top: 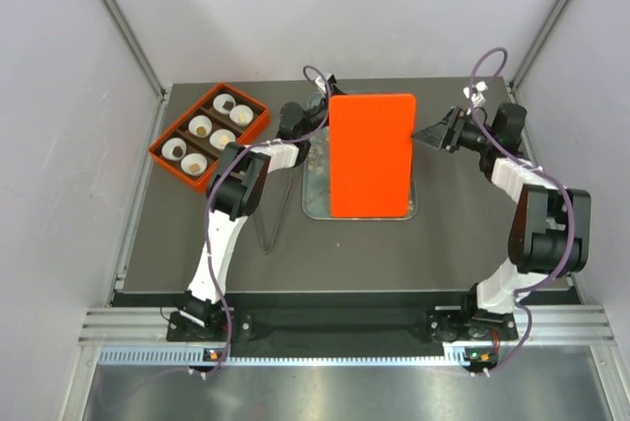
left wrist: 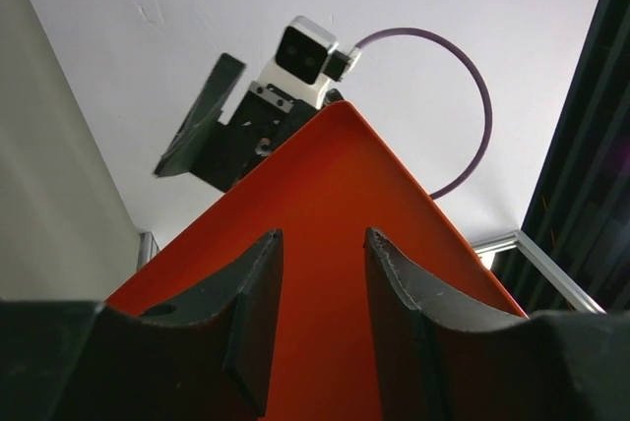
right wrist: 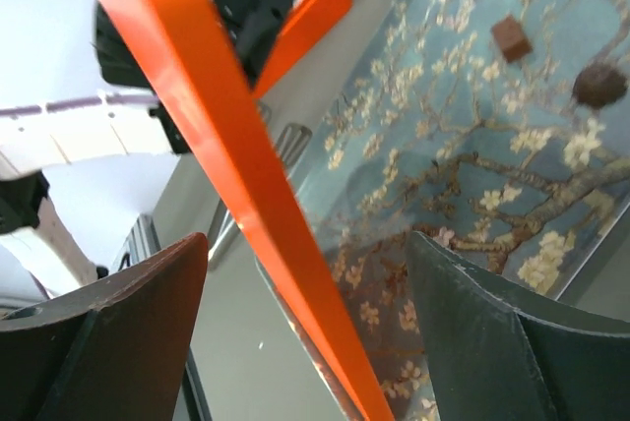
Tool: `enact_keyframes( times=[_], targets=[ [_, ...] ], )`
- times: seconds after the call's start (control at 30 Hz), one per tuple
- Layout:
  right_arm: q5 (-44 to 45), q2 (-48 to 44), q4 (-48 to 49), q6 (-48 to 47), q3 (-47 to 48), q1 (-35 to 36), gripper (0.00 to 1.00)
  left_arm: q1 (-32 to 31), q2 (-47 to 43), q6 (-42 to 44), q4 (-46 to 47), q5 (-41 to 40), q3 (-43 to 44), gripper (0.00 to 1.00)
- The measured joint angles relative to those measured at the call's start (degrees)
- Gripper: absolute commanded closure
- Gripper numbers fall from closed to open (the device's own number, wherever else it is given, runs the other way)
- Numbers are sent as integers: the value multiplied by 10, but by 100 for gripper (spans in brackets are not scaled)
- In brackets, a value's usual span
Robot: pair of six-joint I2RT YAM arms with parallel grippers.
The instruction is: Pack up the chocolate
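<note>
My left gripper (top: 311, 132) (left wrist: 323, 234) is part open around the left edge of a flat orange lid (top: 371, 155) (left wrist: 335, 175) and holds it raised over the glassy blossom-print tray (top: 315, 207). In the right wrist view the lid (right wrist: 226, 155) runs edge-on between the fingers of my open right gripper (right wrist: 307, 242) (top: 433, 132), touching neither. Two chocolates lie on the tray (right wrist: 472, 146): a brown block (right wrist: 510, 37) and a dark round one (right wrist: 598, 85). The lid hides them from above.
An orange compartment box (top: 162, 150) stands at the back left with white paper cups (top: 239, 114); some hold a small brown sweet (top: 201, 130). Metal tongs (top: 270, 216) lie left of the tray. Frame posts and walls border the table.
</note>
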Motion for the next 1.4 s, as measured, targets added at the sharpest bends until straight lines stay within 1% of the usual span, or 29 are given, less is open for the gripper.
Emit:
enact_keyframes(
  times=[0.1,0.2,0.23,0.3,0.33,0.4,0.43,0.5,0.53,0.6,0.63,0.7,0.77,0.83,0.93,1.03,1.1,1.2,1.3,1.4],
  targets=[
    [-10,27,-9,-20,0,15,23,0,0,-1,0,0,0,56],
    [-17,44,-22,-40,0,41,35,-1,0,-2,0,0,0,57],
    [-19,46,-26,-44,0,46,45,-1,0,-2,0,0,0,57],
    [-23,48,-31,-51,0,55,55,-1,0,-2,0,1,0,57],
    [-25,48,-31,-53,0,58,65,-1,0,-2,0,2,0,57],
    [-33,48,-27,-54,0,59,74,-1,0,-2,-1,4,1,58],
    [-44,48,-17,-48,0,59,84,0,0,-2,-2,4,2,58],
    [-73,48,28,-24,-2,59,94,4,2,-2,-6,1,12,57],
    [-90,47,59,9,-4,59,100,7,2,-1,-7,2,17,54],
    [-99,45,148,76,-14,63,100,16,3,6,-7,3,27,53],
    [-98,45,210,130,-21,64,100,19,3,11,-7,4,33,52],
    [-98,47,315,253,-26,65,100,24,0,24,-7,4,42,47],
    [-86,49,384,358,-25,67,100,28,-11,35,-7,6,42,43],
    [-76,49,424,428,-25,71,100,32,-30,45,-8,8,37,43],
    [-71,48,466,498,-23,81,100,50,-78,57,-10,13,3,43],
    [-68,43,490,539,-23,81,100,109,-150,83,-30,14,-56,41],
    [-57,32,495,562,-23,85,100,157,-203,114,-68,13,-102,38],
    [-34,19,496,578,-23,94,100,213,-275,184,-163,8,-150,36],
    [-15,13,497,587,-13,120,100,228,-338,283,-292,6,-175,35],
    [12,13,497,581,7,151,100,221,-385,403,-450,-9,-176,29]
  ],
)
